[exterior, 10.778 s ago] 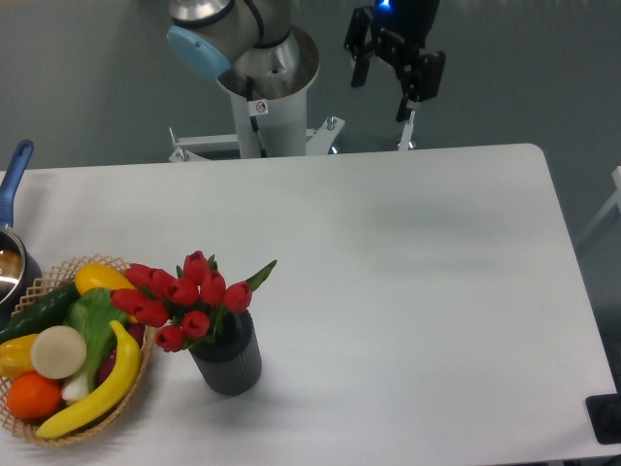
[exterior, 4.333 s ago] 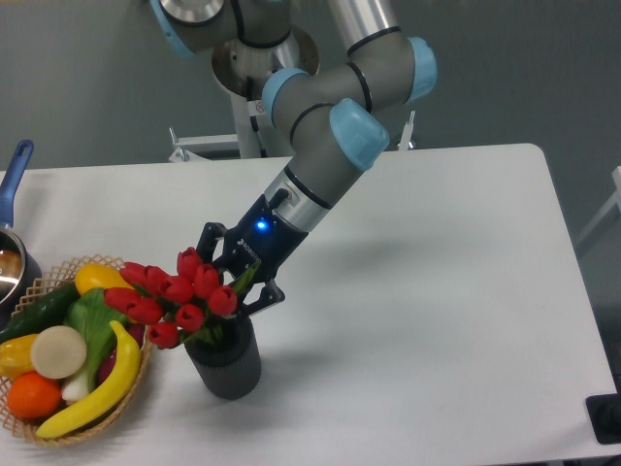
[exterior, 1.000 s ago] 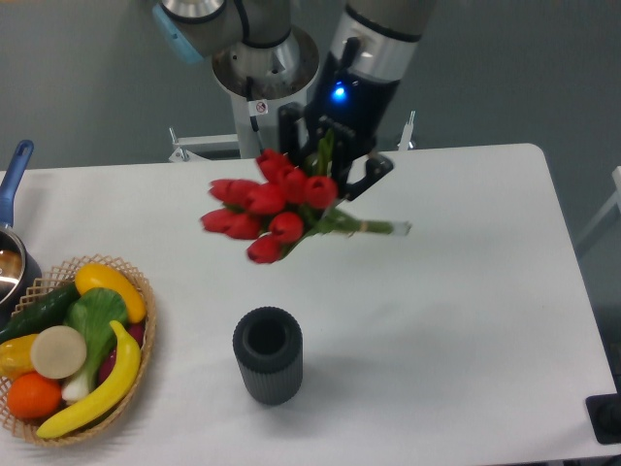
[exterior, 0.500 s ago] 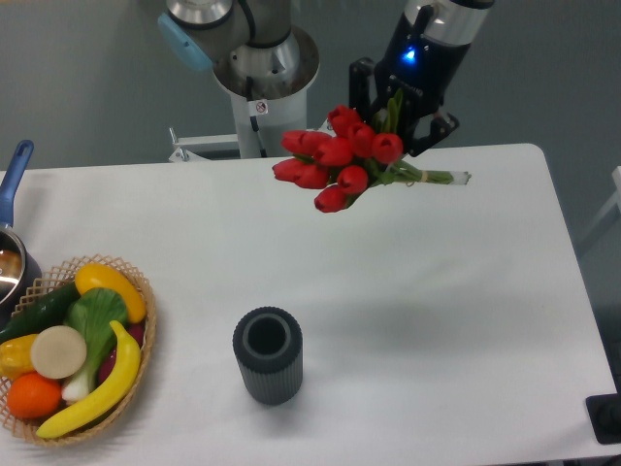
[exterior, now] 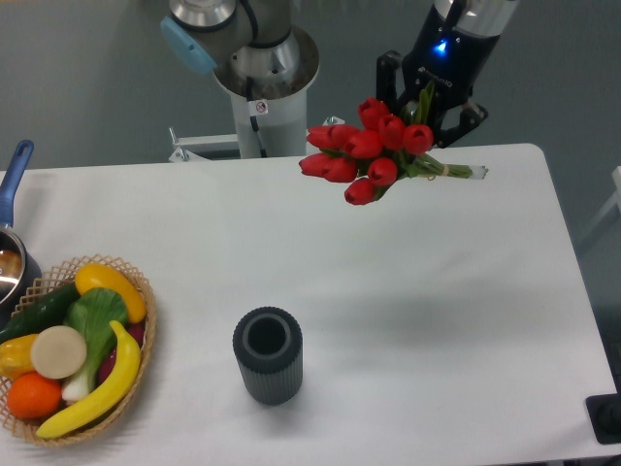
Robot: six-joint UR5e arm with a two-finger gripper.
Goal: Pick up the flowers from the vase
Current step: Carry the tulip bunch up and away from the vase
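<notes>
Since half a second ago the flowers (exterior: 374,152) and gripper (exterior: 434,107) have shifted a little toward 2 o'clock, higher and further from the vase. Left to right: blue pot handle (exterior: 14,175) at 9 o'clock edge; basket (exterior: 146,335) of fruit and vegetables at 8 o'clock; vase (exterior: 268,355) upright on the table (exterior: 437,291) at 6 o'clock, mouth open, nothing in it; tulips held in the air at 1 o'clock, heads pointing toward 9, tied stems toward 3. Gripper clamped on the bunch just behind the blooms, well apart from the vase.
</notes>
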